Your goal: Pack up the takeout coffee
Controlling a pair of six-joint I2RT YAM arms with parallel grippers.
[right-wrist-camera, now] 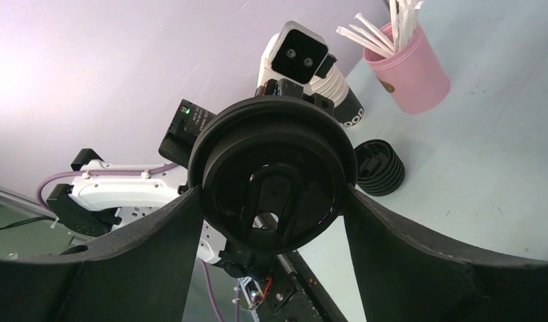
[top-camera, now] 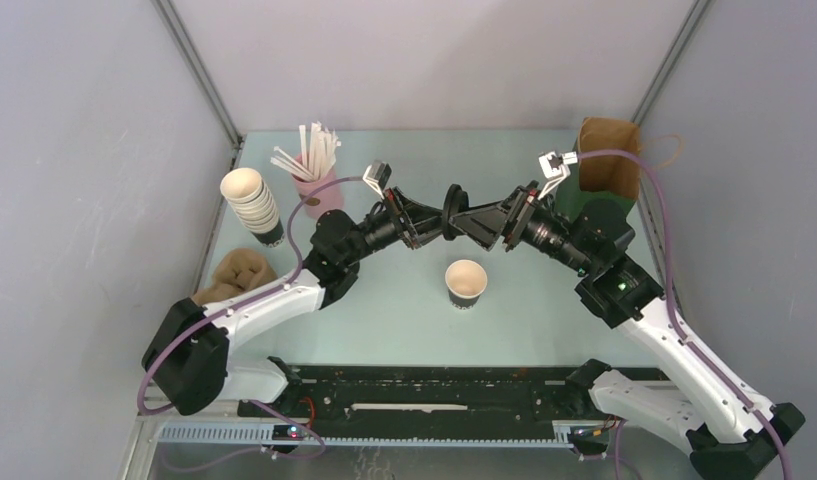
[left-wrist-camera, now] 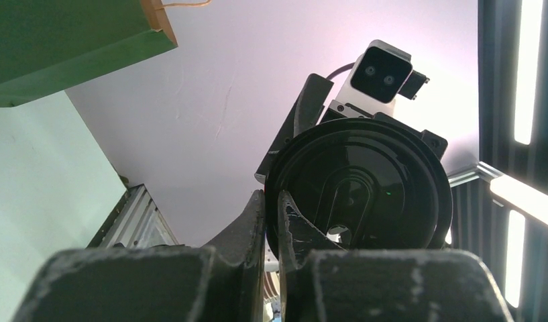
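Observation:
No capped cup shows. A single lidless dark paper cup [top-camera: 466,283] with a cream inside stands upright mid-table. A round black lid [top-camera: 452,208] hangs in the air above and behind it, between both grippers. My left gripper [top-camera: 436,222] is shut on the lid's rim [left-wrist-camera: 365,188], its fingertips [left-wrist-camera: 261,208] pinching the edge. My right gripper [top-camera: 474,216] spans the lid [right-wrist-camera: 271,168] across its width, both fingers [right-wrist-camera: 184,221] touching the rim. The brown and green paper bag [top-camera: 609,165] stands at the back right.
A stack of lidless cups [top-camera: 252,203] and a pink cup of stirrers [top-camera: 319,185] stand at the back left. A squat stack of black lids [right-wrist-camera: 380,164] sits under the arms. A brown crumpled object [top-camera: 234,275] lies at the left edge.

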